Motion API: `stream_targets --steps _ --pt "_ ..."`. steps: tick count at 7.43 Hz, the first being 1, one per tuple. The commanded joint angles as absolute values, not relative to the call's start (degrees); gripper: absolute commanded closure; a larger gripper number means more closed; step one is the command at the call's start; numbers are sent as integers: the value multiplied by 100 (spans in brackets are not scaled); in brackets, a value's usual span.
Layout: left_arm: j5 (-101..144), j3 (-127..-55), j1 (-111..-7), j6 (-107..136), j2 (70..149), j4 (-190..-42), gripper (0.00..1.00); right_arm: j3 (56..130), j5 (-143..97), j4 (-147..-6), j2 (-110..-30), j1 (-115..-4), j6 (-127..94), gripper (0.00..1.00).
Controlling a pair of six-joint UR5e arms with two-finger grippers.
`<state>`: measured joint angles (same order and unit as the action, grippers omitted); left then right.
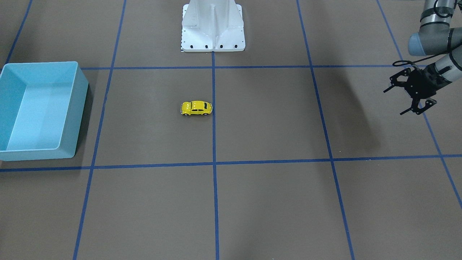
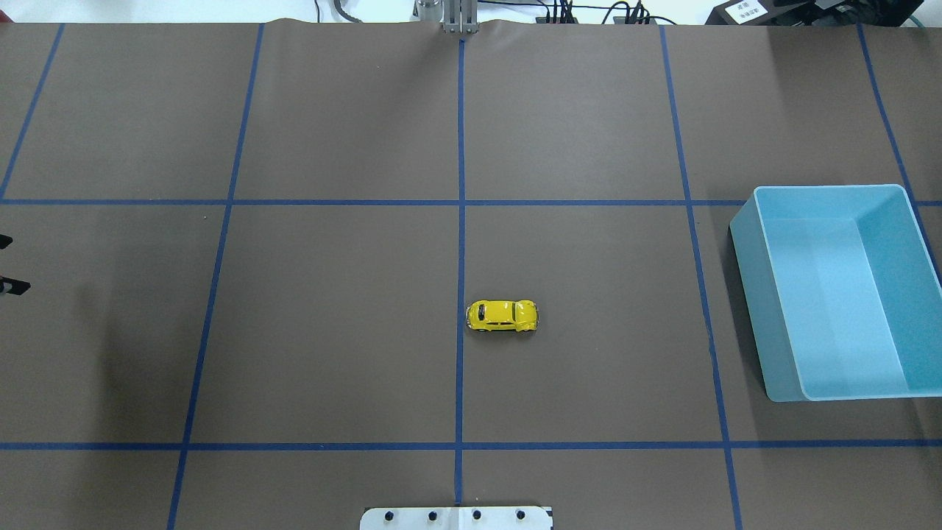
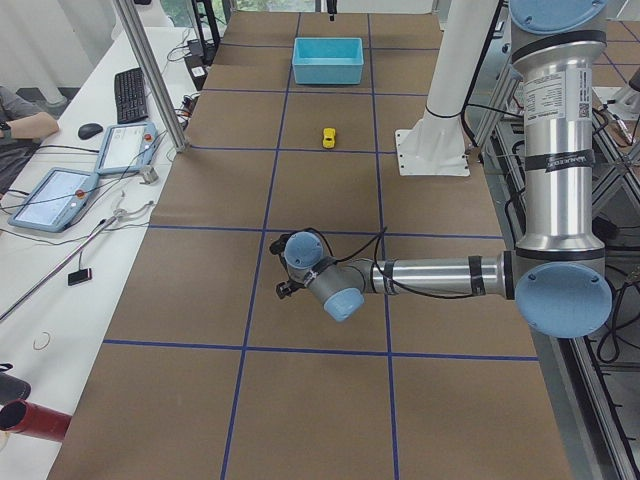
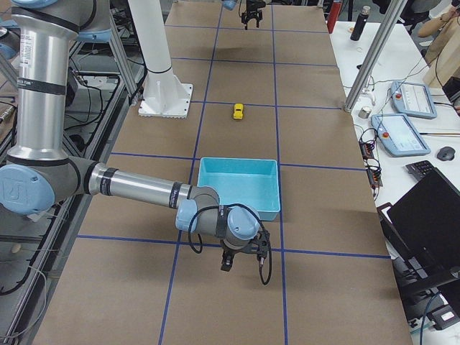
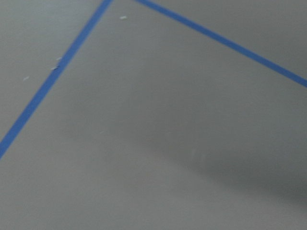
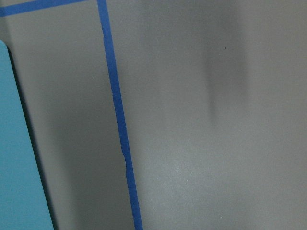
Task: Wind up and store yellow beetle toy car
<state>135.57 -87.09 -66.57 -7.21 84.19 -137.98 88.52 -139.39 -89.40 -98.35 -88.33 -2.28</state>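
The yellow beetle toy car (image 1: pixel 196 108) stands on its wheels near the middle of the brown table, just beside the centre blue tape line; it also shows in the overhead view (image 2: pixel 503 316). My left gripper (image 1: pixel 393 102) is open and empty, hovering far off the car at the table's left end; only its fingertips (image 2: pixel 15 286) show at the overhead view's left edge. My right gripper (image 4: pixel 244 260) shows only in the exterior right and left views, just beyond the bin's outer side; I cannot tell whether it is open or shut. The light blue bin (image 2: pixel 765 294) is empty.
The white robot base (image 1: pixel 213 25) stands at the table's robot-side edge, in line with the car. Blue tape lines divide the table into squares. The bin's edge (image 6: pixel 19 158) shows at the left of the right wrist view. An operator desk with tablets stands along the table's side opposite the robot.
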Motion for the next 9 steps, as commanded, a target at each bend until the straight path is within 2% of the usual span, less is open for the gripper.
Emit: stream_targets --steps 1,4,6,9 --pt "13035 -8754 -6986 -49 8507 -13081 0 8877 -13948 -8947 -9835 -8833 -229 0" --pt "13017 -9281 -7697 62 8893 -10494 0 9051 -13913 -8973 -9835 -8850 -229 0" --pt "13017 -9185 -7945 96 8851 -9794 0 9473 -13747 -8991 -9844 -8833 -246 0" --pt "13383 -9009 -8655 19 8798 -9198 0 10394 -13711 -9009 -9896 -8105 -237 0"
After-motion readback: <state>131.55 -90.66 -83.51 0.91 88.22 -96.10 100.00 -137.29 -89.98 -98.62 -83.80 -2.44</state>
